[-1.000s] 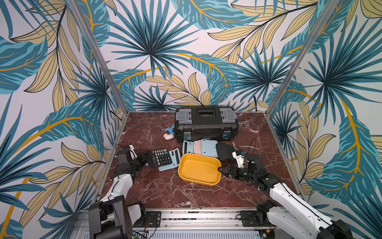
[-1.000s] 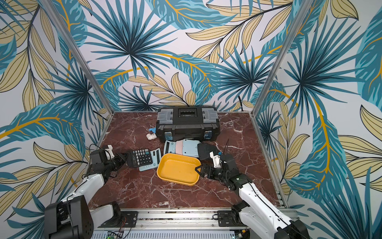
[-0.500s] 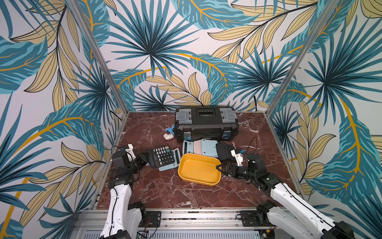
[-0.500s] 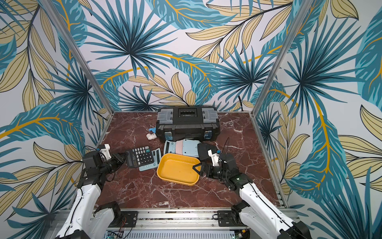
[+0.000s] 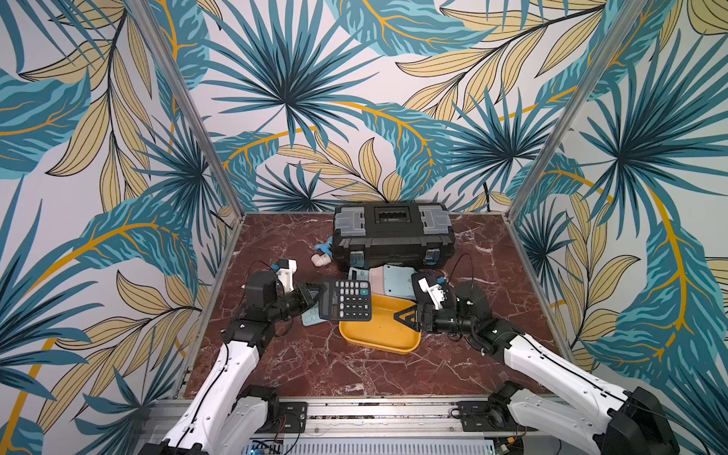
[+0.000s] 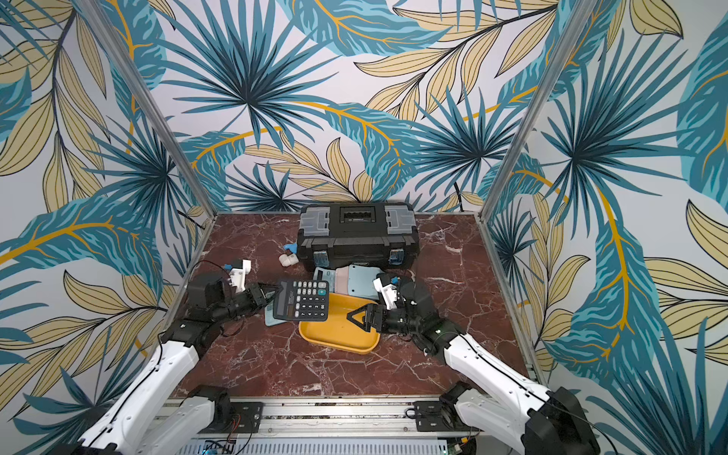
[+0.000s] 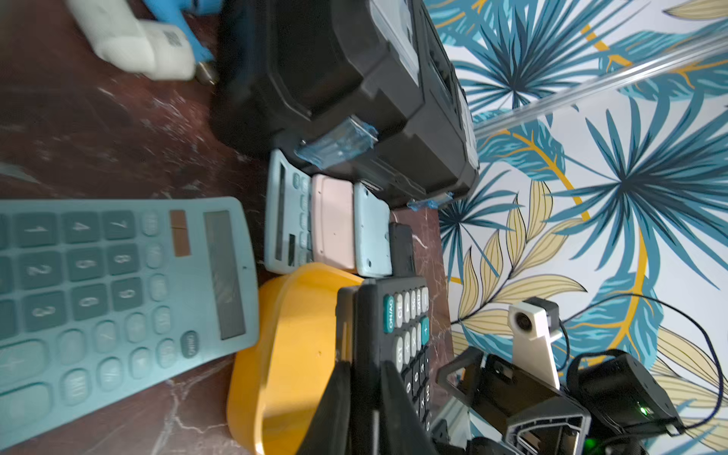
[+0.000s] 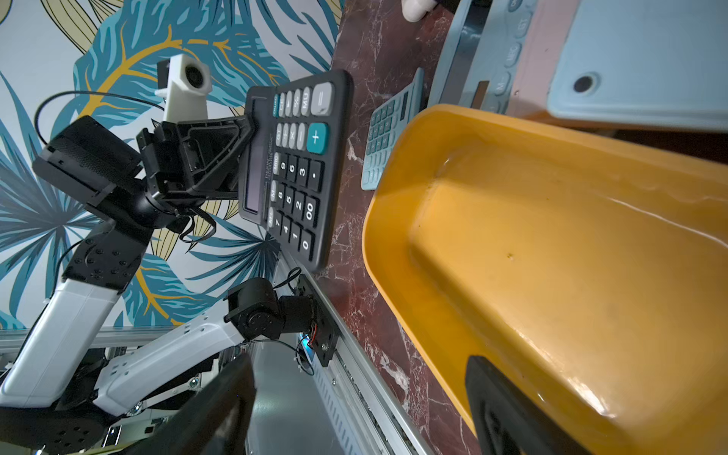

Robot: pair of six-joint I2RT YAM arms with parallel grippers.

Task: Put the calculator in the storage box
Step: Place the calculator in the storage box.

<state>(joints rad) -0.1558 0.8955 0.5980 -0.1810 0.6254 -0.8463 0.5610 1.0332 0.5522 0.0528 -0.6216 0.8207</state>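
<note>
The left gripper (image 5: 315,296), fingers clenched on the black plastic calculator (image 5: 346,305), has lifted it over the edge of the shallow yellow-orange storage box (image 5: 378,335); right gripper (image 5: 405,318) released; placement nears.

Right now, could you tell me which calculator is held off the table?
The black calculator, clamped in the left hand; the teal one, pastel ones and another black one lie on the table.

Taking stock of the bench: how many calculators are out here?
6: black calculator in the left tool; teal calculator on the table below it; grey-blue calculator, pink calculator, pale-blue calculator, another black calculator overlapping before the toolbox. More may be hidden.
</note>
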